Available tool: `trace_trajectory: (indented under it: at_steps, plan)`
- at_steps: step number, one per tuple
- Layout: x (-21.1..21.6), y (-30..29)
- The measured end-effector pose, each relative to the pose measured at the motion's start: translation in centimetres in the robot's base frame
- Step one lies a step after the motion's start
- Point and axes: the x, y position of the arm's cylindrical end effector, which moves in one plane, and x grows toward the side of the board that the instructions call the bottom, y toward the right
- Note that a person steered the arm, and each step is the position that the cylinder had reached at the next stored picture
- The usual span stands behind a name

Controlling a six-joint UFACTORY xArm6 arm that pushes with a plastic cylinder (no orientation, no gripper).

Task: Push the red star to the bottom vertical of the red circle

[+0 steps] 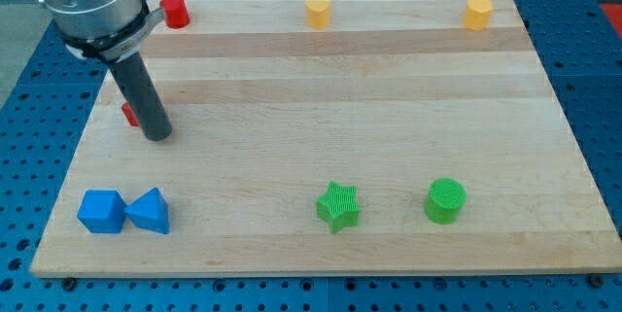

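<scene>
The red circle (175, 11) is a red cylinder at the board's top left corner. The red star (128, 113) shows only as a small red sliver at the view's left, mostly hidden behind my rod. My tip (157, 135) rests on the board just right of and slightly below the red star, touching or nearly touching it. The star lies below the red circle and a little to its left.
A yellow block (318, 12) sits at top centre and a yellow cylinder (477, 12) at top right. A blue cube (101, 212) and blue triangle (149, 211) lie at bottom left. A green star (337, 205) and green cylinder (445, 200) sit at bottom centre-right.
</scene>
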Motion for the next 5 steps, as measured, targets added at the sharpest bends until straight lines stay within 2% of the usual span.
trace_trajectory:
  at_steps: [2,4,5]
  plan:
    - [0.5,-5.3]
    - [0.1,-4.5]
    - [-1.5,-4.0]
